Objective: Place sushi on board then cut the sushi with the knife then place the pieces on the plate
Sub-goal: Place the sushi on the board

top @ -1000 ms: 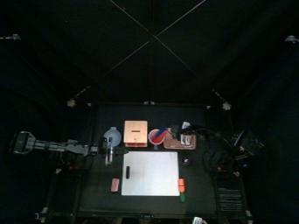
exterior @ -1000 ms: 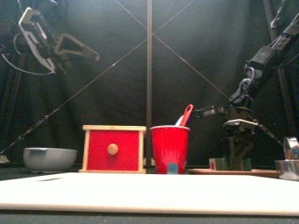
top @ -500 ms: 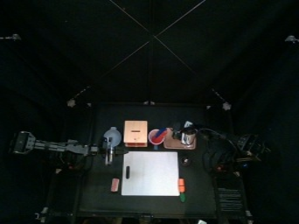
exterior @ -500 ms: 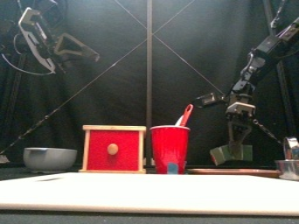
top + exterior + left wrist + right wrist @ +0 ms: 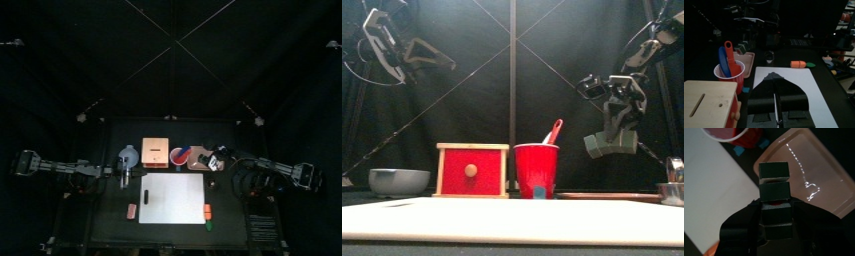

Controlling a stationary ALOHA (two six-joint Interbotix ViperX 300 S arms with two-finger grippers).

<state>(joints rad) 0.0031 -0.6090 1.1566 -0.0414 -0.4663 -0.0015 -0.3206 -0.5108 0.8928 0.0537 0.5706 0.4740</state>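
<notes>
A sushi roll (image 5: 773, 172) of dark green blocks hangs in the air, and my right gripper (image 5: 774, 208) is shut on its lower blocks. It hovers over the pink plate (image 5: 814, 170), beside the red cup (image 5: 537, 171) that holds a red and a blue knife (image 5: 728, 56). In the front view the right gripper (image 5: 611, 146) is well above table height. The white board (image 5: 174, 198) lies bare at the front middle. My left gripper (image 5: 775, 80) is shut and empty, held high at the left beside the board's far corner.
A wooden box with a red drawer front (image 5: 473, 171) stands left of the cup, and a blue-grey bowl (image 5: 398, 181) further left. A metal cutter (image 5: 672, 191) sits at the far right. A small pink toy lies left of the board, an orange one at its right.
My right gripper has risen from the pink plate with the sushi roll in its jaws and moved toward the front. The left arm has not moved.
</notes>
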